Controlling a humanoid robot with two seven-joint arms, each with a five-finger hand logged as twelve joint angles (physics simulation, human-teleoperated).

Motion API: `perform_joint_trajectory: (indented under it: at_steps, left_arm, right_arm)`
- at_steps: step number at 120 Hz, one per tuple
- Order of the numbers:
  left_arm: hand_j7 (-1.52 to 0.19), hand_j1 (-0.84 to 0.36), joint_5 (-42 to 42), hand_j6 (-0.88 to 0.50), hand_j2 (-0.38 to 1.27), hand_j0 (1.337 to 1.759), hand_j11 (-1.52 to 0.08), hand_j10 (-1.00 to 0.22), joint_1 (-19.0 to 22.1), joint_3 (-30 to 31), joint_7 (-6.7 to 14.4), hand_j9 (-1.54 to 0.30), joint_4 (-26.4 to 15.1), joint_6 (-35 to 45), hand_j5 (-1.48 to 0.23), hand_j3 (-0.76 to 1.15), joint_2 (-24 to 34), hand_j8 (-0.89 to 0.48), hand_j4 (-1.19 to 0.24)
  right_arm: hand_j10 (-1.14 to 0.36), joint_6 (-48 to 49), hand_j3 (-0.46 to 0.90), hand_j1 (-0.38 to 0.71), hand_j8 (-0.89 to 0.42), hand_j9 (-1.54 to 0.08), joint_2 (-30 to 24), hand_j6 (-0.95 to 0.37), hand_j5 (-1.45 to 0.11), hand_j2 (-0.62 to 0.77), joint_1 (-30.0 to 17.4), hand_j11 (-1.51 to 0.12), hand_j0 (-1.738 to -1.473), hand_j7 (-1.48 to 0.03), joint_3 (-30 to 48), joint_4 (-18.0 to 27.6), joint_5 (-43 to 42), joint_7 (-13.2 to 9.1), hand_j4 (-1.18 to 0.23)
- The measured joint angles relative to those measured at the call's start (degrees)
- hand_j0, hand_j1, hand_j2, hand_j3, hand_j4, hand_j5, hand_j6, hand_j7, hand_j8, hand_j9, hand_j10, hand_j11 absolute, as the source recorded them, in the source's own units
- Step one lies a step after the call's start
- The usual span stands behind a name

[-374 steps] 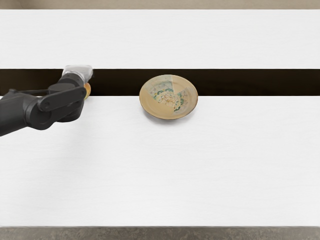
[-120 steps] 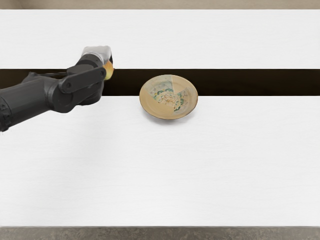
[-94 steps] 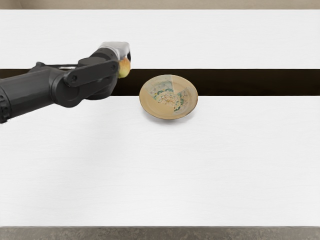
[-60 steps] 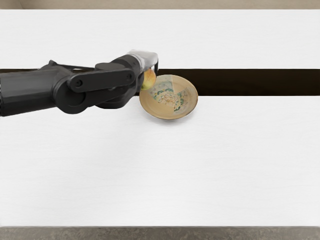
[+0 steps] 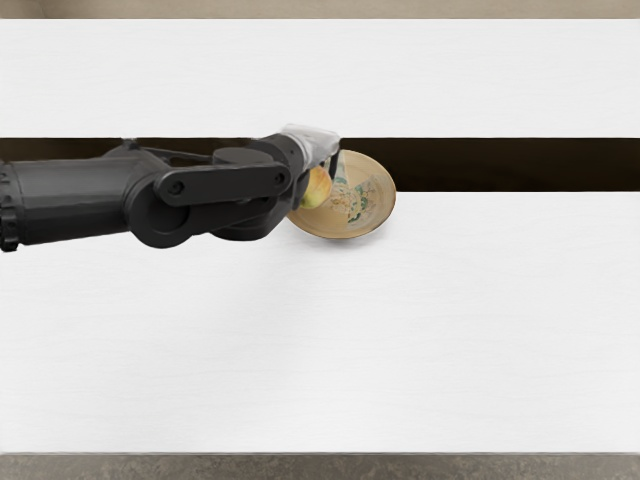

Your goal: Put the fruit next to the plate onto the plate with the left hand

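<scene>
The fruit is clasped in the curled fingers of the left hand. It is held over the left part of the plate, which is set on the white table; whether plate and fruit touch cannot be told.

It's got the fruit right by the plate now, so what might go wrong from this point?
The fruit hangs in the left robot hand over the left edge of the plate, not its middle. Released here, it might roll off onto the table. The plate also sits right at the dark gap, so a rolling fruit may drop in.
</scene>
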Motion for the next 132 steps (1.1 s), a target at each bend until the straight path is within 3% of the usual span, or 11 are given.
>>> perform_joint_trajectory:
  at_steps: [55,73,88,102,121,132]
  left_arm:
    - [-0.83,-0.23,0.11,-0.42,0.35,1.656,-0.81,-0.62,0.68,-0.25,0.03,-0.81,0.5,0.62,-0.84,0.0,-2.55,-0.46,-0.54]
    - [-0.43,0.04,0.12,-0.23,0.18,1.657,-0.42,-0.32,1.88,-1.93,-0.13,-0.43,0.53,1.13,-0.44,0.0,-2.0,-0.24,-0.29]
    - [-0.23,0.18,-2.69,-0.12,0.1,1.658,-0.23,-0.18,1.38,-3.55,-0.24,-0.23,0.54,0.8,-0.24,0.0,-0.02,-0.13,-0.16]
    - [-0.13,0.25,-8.99,-0.07,0.05,1.658,-0.13,-0.1,2.0,-9.55,-0.28,-0.13,0.49,-4.62,-0.14,0.0,5.99,-0.08,-0.09]
    - [-0.06,0.31,-22.66,-0.03,0.03,1.658,-0.06,-0.05,3.47,-23.25,-0.35,-0.06,0.48,-24.83,-0.06,0.0,19.04,-0.04,-0.04]
    - [-0.04,0.32,-29.78,-0.02,0.02,1.658,-0.04,-0.03,6.26,-28.79,-1.22,-0.04,0.51,-31.48,-0.04,0.0,25.41,-0.02,-0.03]
  right_arm:
    - [-0.01,0.0,0.0,-0.33,-0.01,-0.02,0.0,-0.01,-0.02,0.0,-0.01,-0.02,-1.658,-0.02,0.0,0.0,-0.03,0.0,-0.01]
    - [-0.01,0.0,0.0,-0.33,-0.01,-0.02,0.0,-0.01,-0.02,0.0,0.0,-0.02,-1.658,-0.02,0.0,0.0,-0.03,0.0,-0.01]
    - [-0.01,0.0,0.0,-0.33,-0.01,-0.02,0.0,-0.01,-0.02,0.0,-0.01,-0.02,-1.658,-0.02,0.0,0.0,-0.03,0.0,-0.01]
    - [-0.01,0.0,0.0,-0.33,-0.01,-0.02,0.0,-0.01,-0.02,0.0,-0.01,-0.02,-1.658,-0.02,0.0,0.0,-0.04,0.0,-0.01]
    - [-0.01,0.0,0.0,-0.33,-0.01,-0.02,0.0,-0.01,-0.02,0.0,0.0,-0.02,-1.658,-0.02,0.0,0.0,-0.03,0.0,-0.01]
    - [-0.01,0.0,0.0,-0.33,-0.01,-0.02,0.0,-0.01,-0.02,0.0,-0.01,-0.02,-1.658,-0.02,0.0,0.0,-0.02,0.0,-0.01]
